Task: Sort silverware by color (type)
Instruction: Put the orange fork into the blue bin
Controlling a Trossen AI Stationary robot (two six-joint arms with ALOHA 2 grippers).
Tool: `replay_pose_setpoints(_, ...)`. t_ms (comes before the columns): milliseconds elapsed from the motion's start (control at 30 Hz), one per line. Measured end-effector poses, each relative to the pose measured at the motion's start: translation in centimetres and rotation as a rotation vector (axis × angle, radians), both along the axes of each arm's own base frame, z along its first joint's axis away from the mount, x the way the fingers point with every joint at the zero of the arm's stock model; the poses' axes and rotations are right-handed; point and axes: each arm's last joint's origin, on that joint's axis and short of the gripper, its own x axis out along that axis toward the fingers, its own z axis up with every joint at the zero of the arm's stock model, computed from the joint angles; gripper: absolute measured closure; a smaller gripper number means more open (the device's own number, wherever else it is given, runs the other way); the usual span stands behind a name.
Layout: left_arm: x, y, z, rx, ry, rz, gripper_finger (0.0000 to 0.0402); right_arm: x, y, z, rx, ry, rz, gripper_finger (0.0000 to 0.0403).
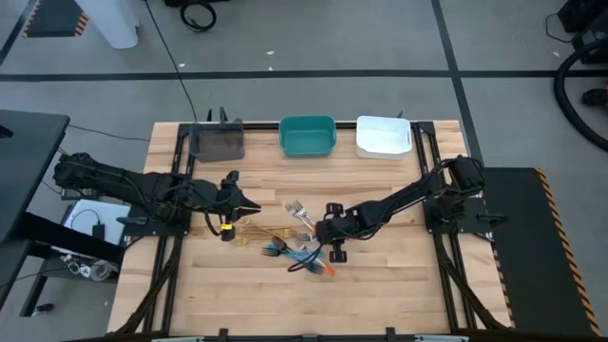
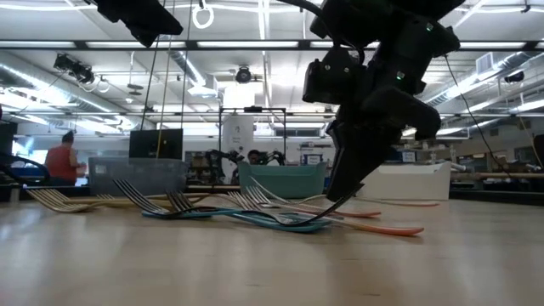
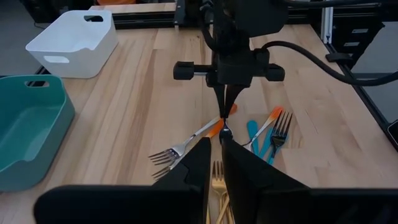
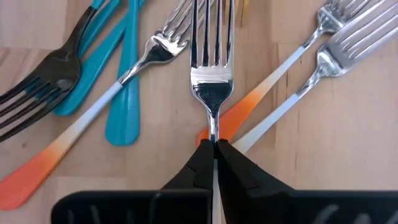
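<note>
Several forks lie in a loose pile at the table's middle: blue-handled ones [image 1: 283, 252] [image 4: 122, 99], orange-handled ones [image 4: 43, 163], dark ones [image 4: 43, 74], and gold ones [image 1: 249, 235] at the pile's left. My right gripper [image 1: 321, 231] [image 4: 213, 144] is low over the pile, shut on a silver fork [image 4: 211, 68]. My left gripper [image 1: 255, 204] [image 3: 216, 149] is shut and empty. It hangs well above the table, left of the pile and over the gold forks [image 3: 217, 183]. My right gripper pinches the silver fork's thin neck [image 4: 213, 127] just behind the head, between its two fingertips. The fingers slant steeply down from the table's right. The fork's head tilts down toward the pile [image 2: 327, 208]; its handle is hidden by the fingers.
A grey bin [image 1: 218, 142], a teal bin [image 1: 307, 136] and a white bin [image 1: 383, 136] stand in a row along the far edge. Bare wood lies between the bins and the pile and along the near edge.
</note>
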Motion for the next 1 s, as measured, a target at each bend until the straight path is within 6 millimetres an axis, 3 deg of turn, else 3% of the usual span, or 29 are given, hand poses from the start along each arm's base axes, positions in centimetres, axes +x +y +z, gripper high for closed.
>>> replay_pose_setpoints(400,0.0,0.0,0.0,0.0,0.0,0.0,0.0351,1.2,0.0,2.0,-0.027,-0.012,0.04,0.0391)
replay_pose_setpoints(1000,-0.1,0.0,-0.3,0.007,0.03,0.0,0.0351,2.7,-1.8,4.1,-0.063,-0.035,0.066,0.039)
